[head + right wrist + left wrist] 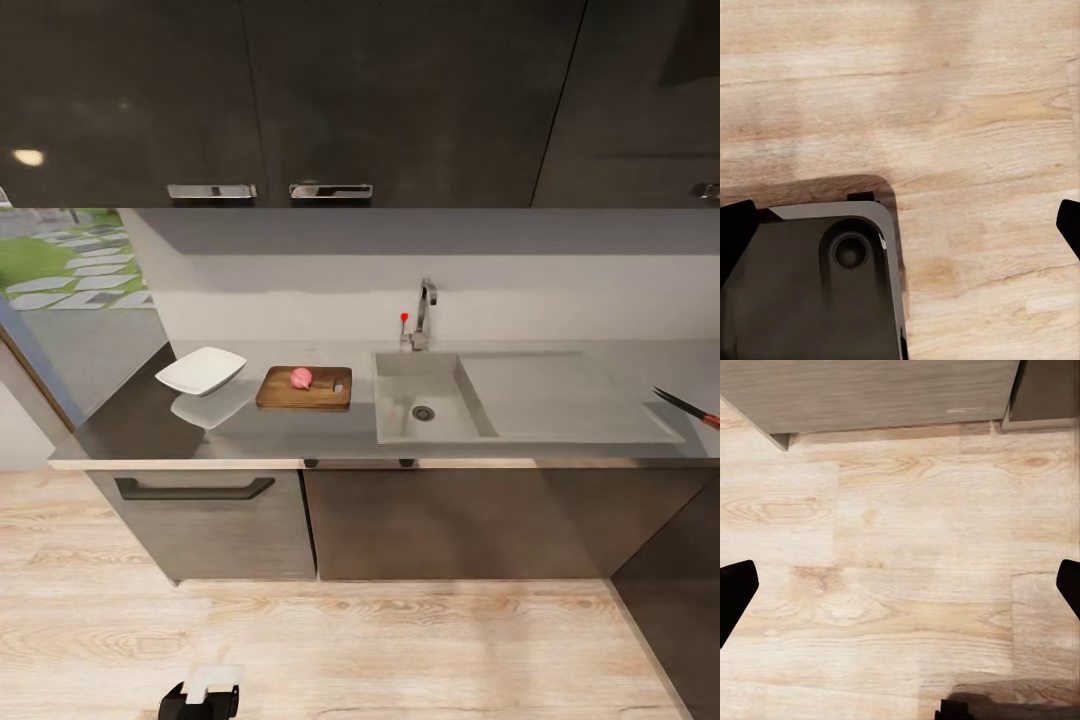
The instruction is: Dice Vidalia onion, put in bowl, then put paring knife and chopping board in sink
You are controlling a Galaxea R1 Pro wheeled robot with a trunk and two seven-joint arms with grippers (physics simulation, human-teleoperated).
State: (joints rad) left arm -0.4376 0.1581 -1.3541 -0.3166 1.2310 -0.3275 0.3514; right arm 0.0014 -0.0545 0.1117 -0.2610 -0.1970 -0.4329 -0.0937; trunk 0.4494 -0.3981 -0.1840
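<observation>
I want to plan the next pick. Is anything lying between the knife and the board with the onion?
Yes. The sink with its drainboard lies between them. The knife rests at the counter's far right; the board with the onion sits left of the basin.

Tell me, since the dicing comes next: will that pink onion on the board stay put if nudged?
Probably not. The Vidalia onion looks round and smooth, so it may roll across the flat chopping board. It likely needs steadying.

Dark glossy wall cabinets (300, 90) at 12 o'clock, three chrome handles (270, 190) along their lower edge. Window (70, 258) at 10 o'clock: grass, paving stones. Pale wood-plank floor (350, 640) at 6 o'clock.
</observation>
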